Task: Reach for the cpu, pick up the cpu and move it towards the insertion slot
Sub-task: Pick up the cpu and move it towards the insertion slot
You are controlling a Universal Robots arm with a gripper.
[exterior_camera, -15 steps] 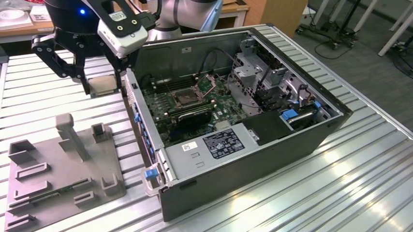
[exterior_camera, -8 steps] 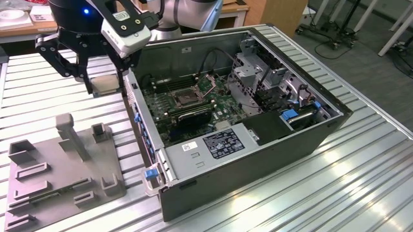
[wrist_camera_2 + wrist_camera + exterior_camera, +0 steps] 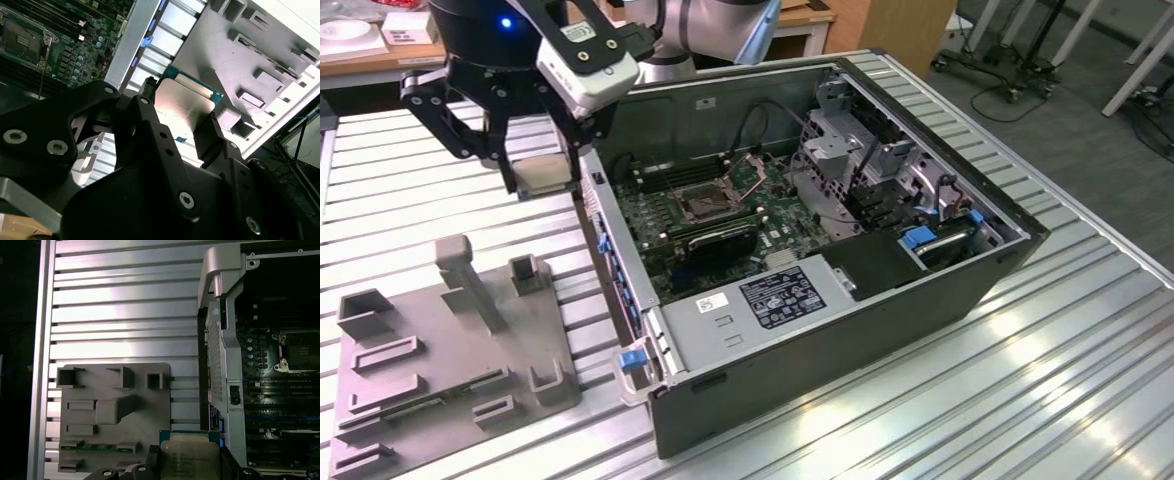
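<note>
Second wrist view: gripper [image 3: 182, 117] clamped on cpu [image 3: 185, 102] edges; light, stiff, fragile underside — edge hold suits.

Exterior view: high, angled down into the open computer case [image 3: 854, 230] and grey tray [image 3: 447, 380]. Both wrist views: close behind the gripper [image 3: 180, 117] — looking past it onto tray and motherboard.

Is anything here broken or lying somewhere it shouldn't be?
Nothing stands out as damaged or spilled. The gripper holds the cpu in the air beside the open computer case, above the slatted table. The insertion slot on the board sits bare, and the grey tray lies flat.
</note>
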